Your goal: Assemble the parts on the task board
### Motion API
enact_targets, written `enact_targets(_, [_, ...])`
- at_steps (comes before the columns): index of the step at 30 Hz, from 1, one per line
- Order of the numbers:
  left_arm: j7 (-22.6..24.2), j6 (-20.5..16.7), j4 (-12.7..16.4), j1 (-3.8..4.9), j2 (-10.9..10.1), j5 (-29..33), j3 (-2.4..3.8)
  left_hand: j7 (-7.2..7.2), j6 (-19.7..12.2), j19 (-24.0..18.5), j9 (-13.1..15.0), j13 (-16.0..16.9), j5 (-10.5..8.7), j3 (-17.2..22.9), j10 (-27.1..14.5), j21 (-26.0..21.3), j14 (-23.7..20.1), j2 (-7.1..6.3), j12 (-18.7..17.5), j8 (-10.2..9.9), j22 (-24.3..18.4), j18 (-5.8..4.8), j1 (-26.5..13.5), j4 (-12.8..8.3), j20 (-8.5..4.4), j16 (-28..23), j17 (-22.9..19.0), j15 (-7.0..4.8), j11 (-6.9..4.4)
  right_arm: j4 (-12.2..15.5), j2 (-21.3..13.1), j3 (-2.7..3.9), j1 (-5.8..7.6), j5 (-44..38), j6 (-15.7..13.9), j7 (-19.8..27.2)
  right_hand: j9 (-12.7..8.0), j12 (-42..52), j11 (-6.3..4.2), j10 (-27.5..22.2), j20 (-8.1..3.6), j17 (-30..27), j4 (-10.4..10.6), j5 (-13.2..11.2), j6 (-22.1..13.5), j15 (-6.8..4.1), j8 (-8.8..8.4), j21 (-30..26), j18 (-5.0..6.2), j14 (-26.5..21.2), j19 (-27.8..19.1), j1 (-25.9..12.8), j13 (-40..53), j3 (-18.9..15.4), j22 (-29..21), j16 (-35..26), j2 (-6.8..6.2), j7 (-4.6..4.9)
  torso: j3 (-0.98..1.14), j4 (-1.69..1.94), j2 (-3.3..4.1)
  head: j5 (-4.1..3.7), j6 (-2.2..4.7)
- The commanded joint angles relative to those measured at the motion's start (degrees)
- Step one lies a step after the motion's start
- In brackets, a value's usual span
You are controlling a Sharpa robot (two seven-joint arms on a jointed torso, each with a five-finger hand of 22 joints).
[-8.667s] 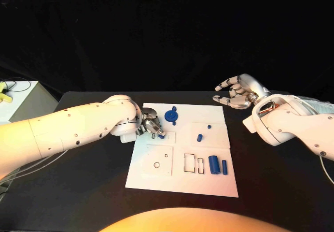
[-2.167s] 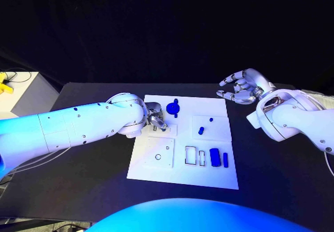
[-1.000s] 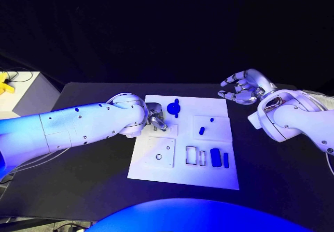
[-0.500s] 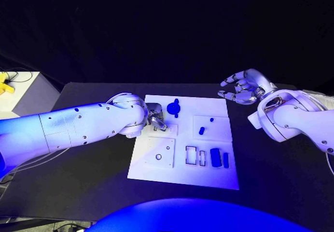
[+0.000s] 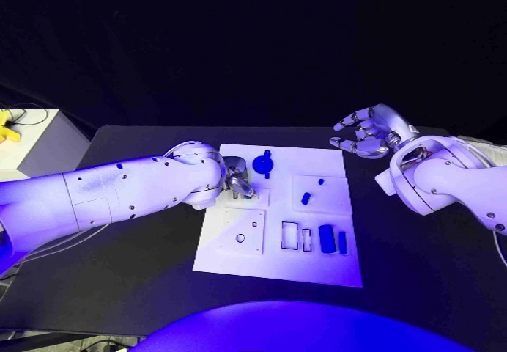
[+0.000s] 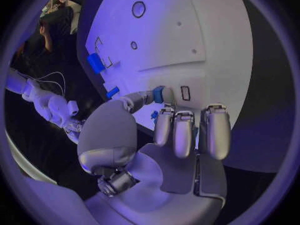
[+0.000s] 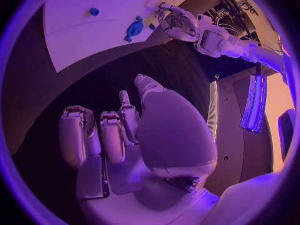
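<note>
While the left hand point(image 5: 234, 181) hovered over the far left part of the task board point(image 5: 238, 265), it pinched a small blue part point(image 6: 159, 94) between its thumb and a fingertip, the other fingers curled down beside it; the left wrist view showed the piece held just off a small rectangular slot point(image 6: 185, 93) in the white plate. The right hand point(image 5: 368, 132) stood well apart, off the board's far right corner above the black surface point(image 5: 138, 242), its fingers loosely curled and spread around nothing.

On the board, a round blue part with a crossbar point(image 5: 262, 164) lay at the far edge, a small blue peg point(image 5: 305, 198) stood near the middle right, and two blue blocks point(image 5: 332, 240) lay side by side toward the near right, next to a pair of outlined rectangular recesses point(image 5: 296, 236).

By my judgement the pinched piece was light, stiff plastic, smooth enough to twist or slip out of a fingertip pinch, and not fragile. Its small size left little to hold, so a grip on two opposite flat sides, with the lower end left free, seemed best for seating it squarely. The longer blocks would probably be best taken across their narrow width at mid-length.
</note>
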Motion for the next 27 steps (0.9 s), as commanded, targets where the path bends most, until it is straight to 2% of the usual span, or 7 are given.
enact_targets(1, [0.51, 1.22, 0.06, -0.22, 0.49, 0.85, -0.11, -4.11, 4.3, 0.22, -0.08, 0.82, -0.36, 5.11, 0.98, 0.26, 6.02, 1.86, 0.22, -0.28, 2.73, -0.77, 1.06, -5.5, -0.25, 0.18, 15.1, -0.51, -0.41, 0.11, 0.01, 0.01, -0.03, -0.39, 0.39, 0.33, -0.1, -0.04, -0.05, -0.17, -0.05, 12.81, -0.16, 0.29, -0.48, -0.11, 0.07, -0.36, 0.79, 5.35, 2.46, -0.69, 3.76, 0.44, 10.23, -0.31, -0.07, -0.07, 0.0, 0.0, 0.01, -0.05, 0.01])
enact_targets(2, [0.51, 1.24, 0.03, -0.22, 0.5, 0.85, -0.11, -4.11, 4.34, 0.23, -0.11, 0.91, -0.56, 5.04, 1.01, 0.26, 6.02, 1.94, 0.26, -0.31, 2.75, -0.77, 1.04, -5.45, -0.25, 0.18, 15.1, -0.51, -0.41, 0.11, 0.01, 0.01, -0.03, -0.39, 0.39, 0.33, -0.1, -0.07, -0.05, -0.2, -0.05, 12.82, -0.17, 0.32, -0.48, -0.11, 0.07, -0.41, 0.8, 5.36, 2.44, -0.68, 3.72, 0.47, 10.21, -0.3, -0.06, -0.08, 0.03, -0.01, 0.01, -0.06, 0.01])
enact_targets(6, [0.55, 1.26, -0.07, -0.22, 0.56, 0.89, -0.11, -4.19, 4.7, 0.25, -0.36, 1.23, -3.73, 4.35, 1.12, 0.21, 6.02, 2.74, 0.28, -0.7, 2.77, -0.78, 1.05, -5.03, -0.28, 0.18, 15.1, -0.53, -0.45, 0.14, -0.03, 0.01, -0.03, -0.39, 0.39, 0.33, -0.1, -0.04, -0.06, -0.17, -0.05, 12.81, -0.19, 0.39, -0.48, -0.11, 0.08, -0.41, 0.8, 5.35, 2.44, -0.66, 3.74, 0.56, 10.21, -0.31, -0.03, -0.08, 0.04, 0.02, 0.03, -0.15, 0.01])
enact_targets(9, [0.59, 1.09, -0.11, -0.22, 0.61, 0.88, -0.1, -4.27, 4.99, 0.27, -0.52, 1.42, -8.42, 3.64, 1.18, 0.18, 6.02, 3.25, 0.23, -1.0, 2.79, -0.78, 0.98, -4.58, -0.3, 0.18, 15.1, -0.55, -0.49, 0.14, -0.03, 0.01, -0.02, -0.39, 0.38, 0.34, -0.1, -0.04, -0.06, -0.17, -0.05, 12.81, -0.19, 0.39, -0.48, -0.11, 0.08, -0.41, 0.8, 5.35, 2.44, -0.66, 3.74, 0.56, 10.21, -0.31, -0.03, -0.08, 0.04, 0.0, 0.03, -0.18, 0.01])
enact_targets(17, [0.64, 1.33, -0.21, -0.22, 0.68, 0.87, -0.1, -4.26, 5.04, 0.29, -0.56, 1.46, -9.47, 3.19, 1.18, 0.17, 6.02, 3.1, 0.18, -1.11, 2.83, -0.79, 0.83, -4.42, -0.31, 0.18, 15.1, -0.55, -0.46, 0.15, -0.04, 0.01, -0.02, -0.39, 0.35, 0.37, -0.1, -0.04, -0.06, -0.17, -0.05, 12.81, -0.19, 0.39, -0.48, -0.11, 0.08, -0.41, 0.8, 5.35, 2.44, -0.66, 3.74, 0.56, 10.21, -0.31, -0.03, -0.08, 0.05, 0.02, 0.0, -0.24, 0.01])
enact_targets(21, [0.67, 1.75, -0.24, -0.22, 0.68, 0.88, -0.1, -4.35, 5.04, 0.31, -0.59, 1.32, -9.67, 1.25, 1.12, 0.15, 6.02, 1.26, -0.03, -1.3, 2.87, -0.79, 0.09, -4.17, -0.31, 0.18, 15.1, -0.56, -0.51, 0.13, -0.01, 0.01, -0.02, -0.39, 0.36, 0.4, -0.11, -0.05, -0.06, -0.18, -0.06, 12.75, -0.18, 0.47, -0.48, -0.12, 0.09, -0.47, 0.81, 5.34, 2.42, -0.71, 3.73, 0.65, 10.18, -0.34, -0.04, -0.08, 0.03, 0.08, -0.04, -0.26, 0.01])
enact_targets(27, [0.72, 2.03, -0.26, -0.22, 0.58, 0.89, -0.1, -4.5, 5.29, 0.32, -0.68, 1.42, -9.75, -1.01, 1.14, 0.12, 6.02, -0.27, -0.09, -1.48, 2.89, -0.79, -0.62, -3.5, -0.36, 0.18, 15.1, -0.62, -0.61, 0.03, 0.01, 0.01, -0.02, -0.39, 0.38, 0.48, -0.12, -0.1, -0.06, -0.23, -0.06, 12.68, -0.17, 0.49, -0.48, -0.12, 0.09, -0.49, 0.81, 5.32, 2.42, -0.74, 3.68, 0.7, 10.18, -0.38, -0.05, -0.07, -0.01, 0.03, -0.06, -0.35, 0.01])
